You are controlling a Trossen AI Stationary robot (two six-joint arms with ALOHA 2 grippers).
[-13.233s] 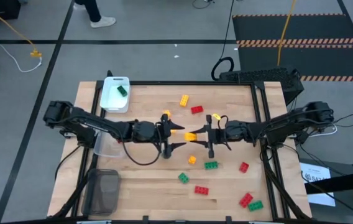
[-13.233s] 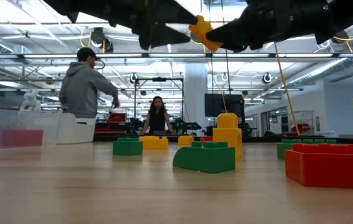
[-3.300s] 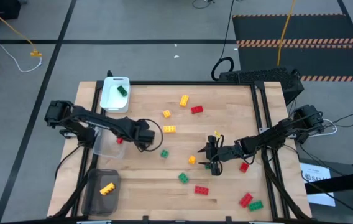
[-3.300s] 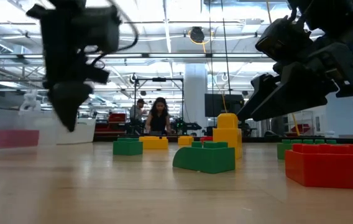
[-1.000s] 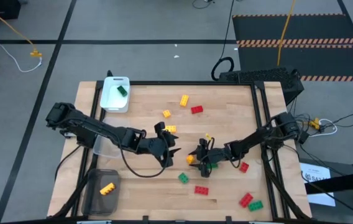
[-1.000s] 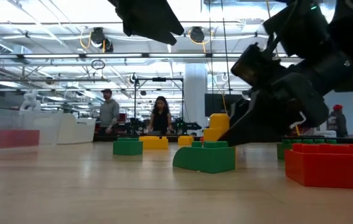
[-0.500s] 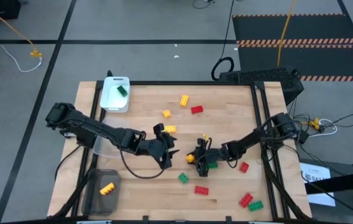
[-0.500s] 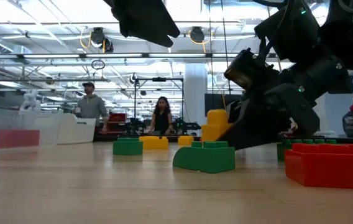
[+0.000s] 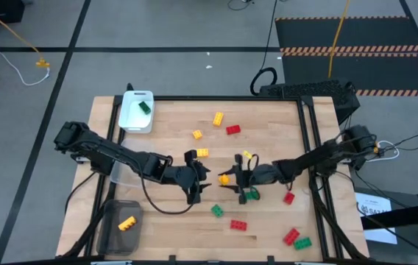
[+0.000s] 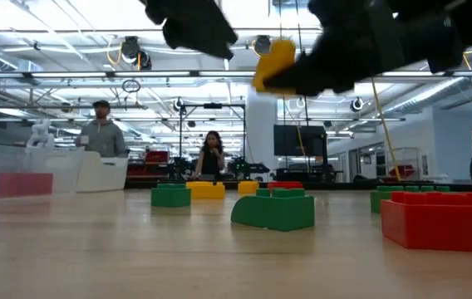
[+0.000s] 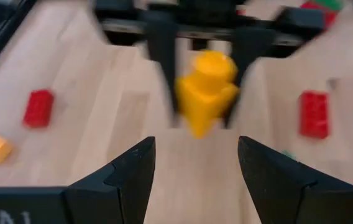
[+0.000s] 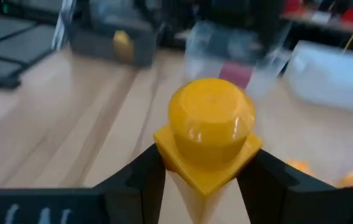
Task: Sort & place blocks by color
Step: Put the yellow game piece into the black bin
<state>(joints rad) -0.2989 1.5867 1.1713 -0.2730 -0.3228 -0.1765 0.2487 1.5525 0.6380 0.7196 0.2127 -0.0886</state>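
A: Item, yellow block (image 9: 224, 179). Change since half a second ago: lifted off the counter (image 9: 268, 125); in the low view it has gone from beside the green brick (image 10: 274, 208) to high in the air, and the right arm has drawn up with it.

B: Position relative to the jaws?

A: Pinched between the two fingers of the right gripper (image 9: 231, 179), stud end facing outward, near the counter's middle. The left gripper (image 9: 201, 179) faces it from just beside, apart from it.

B: Arm pose?

A: Both arms reach inward well above the counter, nearly tip to tip, the left from the left edge, the right from the right.

B: Jaws?

A: Right: closed on the yellow block. Left: spread, holding nothing; the block shows beyond its fingers (image 11: 130, 177).

B: Other stock?

A: White tray (image 9: 131, 118) with one green block; dark tray (image 9: 110, 232) with one yellow block (image 9: 127, 223); red, green and yellow blocks loose on the counter.
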